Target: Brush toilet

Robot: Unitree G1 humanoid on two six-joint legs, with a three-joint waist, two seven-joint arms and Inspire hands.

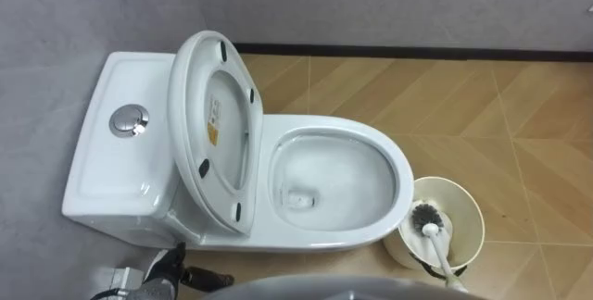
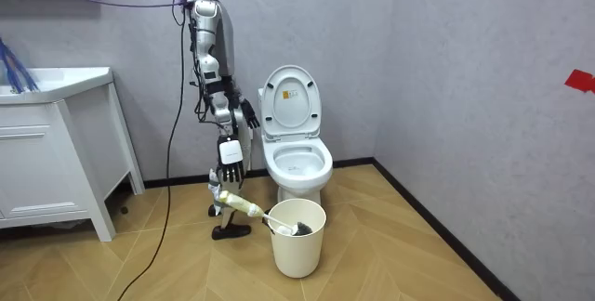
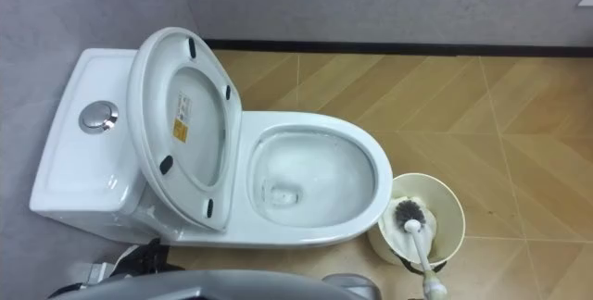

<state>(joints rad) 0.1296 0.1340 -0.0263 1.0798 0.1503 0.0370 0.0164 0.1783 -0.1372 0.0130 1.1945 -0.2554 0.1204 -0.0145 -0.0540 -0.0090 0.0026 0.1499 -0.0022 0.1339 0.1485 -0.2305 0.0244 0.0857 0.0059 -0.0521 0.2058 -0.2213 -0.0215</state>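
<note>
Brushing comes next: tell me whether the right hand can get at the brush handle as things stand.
Probably yes. The handle leans out of the bucket towards the robot, below the hanging right hand, with nothing between.

One toilet (image 1: 324,126), one brush (image 1: 435,241), one bucket (image 1: 463,204)

1. You lose the handle of the white toilet brush with dark bristles (image 1: 425,215) at the eye views' lower edge.
2. That edge also cuts off the dark left hand (image 1: 170,265).
3. The white ceramic toilet bowl (image 1: 324,237) hides part of the cream round bucket (image 1: 473,209).
</note>
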